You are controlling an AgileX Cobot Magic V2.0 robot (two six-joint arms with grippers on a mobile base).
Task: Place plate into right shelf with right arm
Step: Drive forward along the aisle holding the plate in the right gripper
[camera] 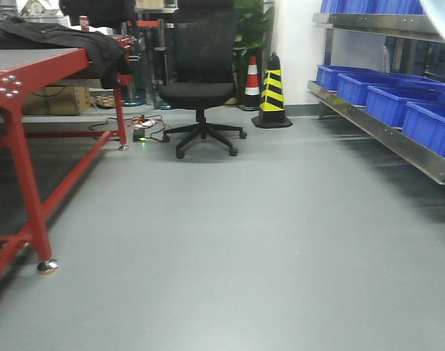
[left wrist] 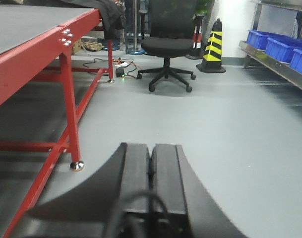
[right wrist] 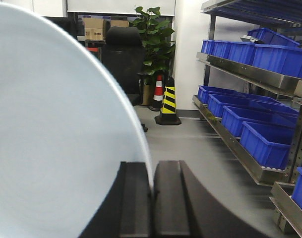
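In the right wrist view my right gripper [right wrist: 152, 186] is shut on the rim of the white plate [right wrist: 51, 139], which stands on edge and fills the left half of that view. A sliver of the plate [camera: 443, 16] shows at the top right of the front view. The right shelf [right wrist: 250, 73] is a steel rack along the right wall, with its low front lip [camera: 383, 135] in the front view; it is some way ahead of the gripper. My left gripper [left wrist: 151, 166] is shut and empty, held low above the grey floor.
Blue bins [camera: 397, 99] line the rack's shelves. A red-framed table [camera: 32, 80] stands at left with dark cloth on it. A black office chair [camera: 200, 88], a yellow-black cone [camera: 272, 91] and a red-white cone [camera: 253, 79] stand at the back.
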